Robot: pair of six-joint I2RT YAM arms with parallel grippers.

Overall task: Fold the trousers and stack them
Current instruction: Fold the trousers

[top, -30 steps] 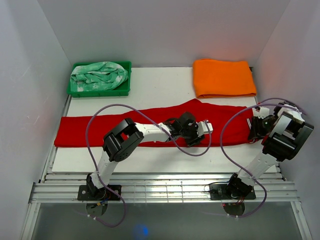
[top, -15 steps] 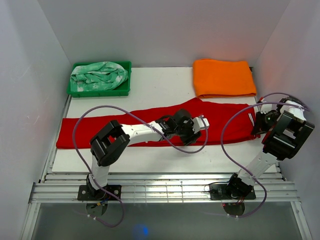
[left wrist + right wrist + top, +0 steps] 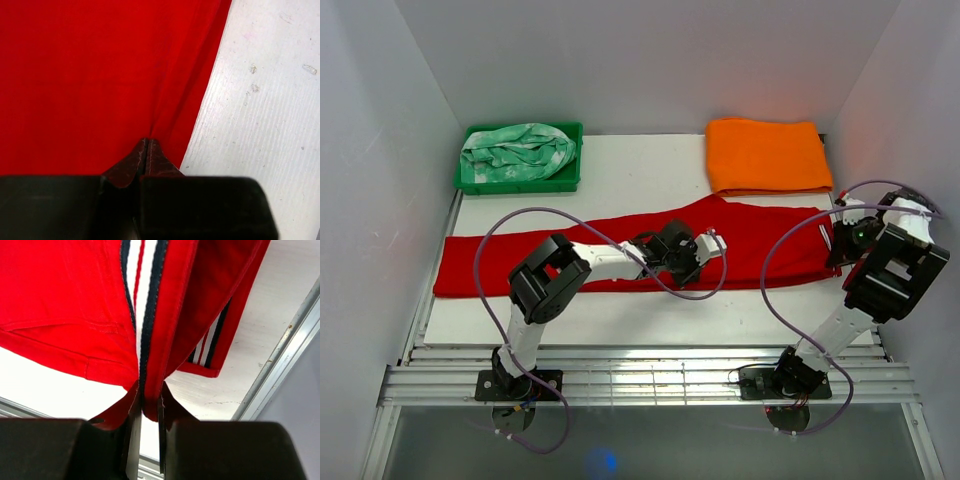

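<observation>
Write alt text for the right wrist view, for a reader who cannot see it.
The right gripper is shut on an edge of the red trousers, with a white and navy striped band running up from the grip. Right of the cloth are the white table and a metal rail.

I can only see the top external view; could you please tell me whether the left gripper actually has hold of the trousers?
Observer: Yes. The left wrist view shows the left gripper shut, pinching a crease of the trousers close to their edge.
Operator: Thank you. What has the right one got?
Observer: The right gripper is shut on a bunched fold carrying navy and white striped trim.
</observation>
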